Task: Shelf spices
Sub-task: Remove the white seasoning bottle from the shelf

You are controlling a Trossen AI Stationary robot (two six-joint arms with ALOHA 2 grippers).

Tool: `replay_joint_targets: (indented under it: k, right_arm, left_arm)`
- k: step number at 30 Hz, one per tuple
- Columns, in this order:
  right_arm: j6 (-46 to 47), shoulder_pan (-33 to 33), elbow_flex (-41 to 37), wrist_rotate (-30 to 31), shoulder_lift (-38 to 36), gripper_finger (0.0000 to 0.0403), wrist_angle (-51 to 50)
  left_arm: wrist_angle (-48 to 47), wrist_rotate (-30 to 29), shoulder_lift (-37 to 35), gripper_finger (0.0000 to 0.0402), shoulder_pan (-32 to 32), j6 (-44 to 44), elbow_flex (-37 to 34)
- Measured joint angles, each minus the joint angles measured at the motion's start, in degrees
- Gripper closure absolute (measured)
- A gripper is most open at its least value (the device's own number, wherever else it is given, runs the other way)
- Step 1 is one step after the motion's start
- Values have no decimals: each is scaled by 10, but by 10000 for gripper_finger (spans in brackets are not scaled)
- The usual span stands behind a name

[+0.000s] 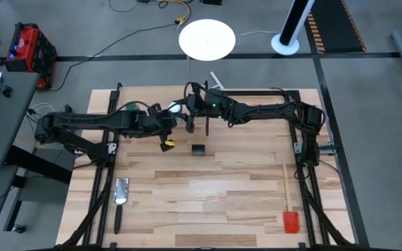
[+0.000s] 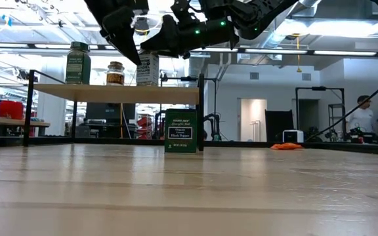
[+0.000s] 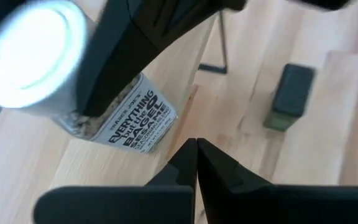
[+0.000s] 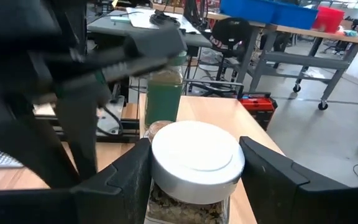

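The shelf [image 2: 117,94], left of centre in the low view, carries three jars. The right end effector [image 4: 194,171] grips the white-lidded jar [image 4: 196,163]. The left end effector [image 3: 196,163] is clenched, empty. The black tin [image 2: 180,131] waits on the bench [image 2: 241,190].

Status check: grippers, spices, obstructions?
Right gripper jaws closed on white-lid jar on shelf. Left gripper shut, alongside. Black tin unshelved, on table.
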Motion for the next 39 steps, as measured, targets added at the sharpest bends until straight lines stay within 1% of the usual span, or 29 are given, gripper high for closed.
replay_joint_targets:
  k: [7, 10, 15, 18, 21, 24, 27, 33, 35, 39]
  right_arm:
    - [15, -8, 0, -52, -24, 192, -56]
    - [15, -7, 0, -59, -26, 192, -50]
    - [19, -12, 0, -107, -32, 192, -51]
    - [34, -16, 0, -148, -32, 192, -54]
    - [39, -19, 0, -205, -33, 192, -60]
    - [36, -19, -2, -254, -35, 192, -68]
    - [41, -17, -9, -287, -38, 192, -77]
    - [17, 2, -59, -289, -79, 192, -78]
    - [12, 10, -85, -274, -103, 192, -82]
    - [-2, 26, -148, -224, -168, 192, -81]
  left_arm:
    - [1, 0, -52, 401, -37, -11, 1]
    - [1, -3, -70, 402, -52, -12, 1]
    - [0, -29, -83, 401, -70, -11, 1]
    - [0, -50, -83, 402, -76, -10, 1]
    - [0, -73, -83, 401, -81, -10, 1]
    - [-1, -81, -88, 401, -88, -11, 1]
    - [3, -87, -102, 401, -99, -12, 1]
    - [6, -129, -133, 401, -126, -20, 1]
    - [6, -139, -139, 401, -135, -23, 1]
    - [6, -157, -142, 402, -148, -24, 1]
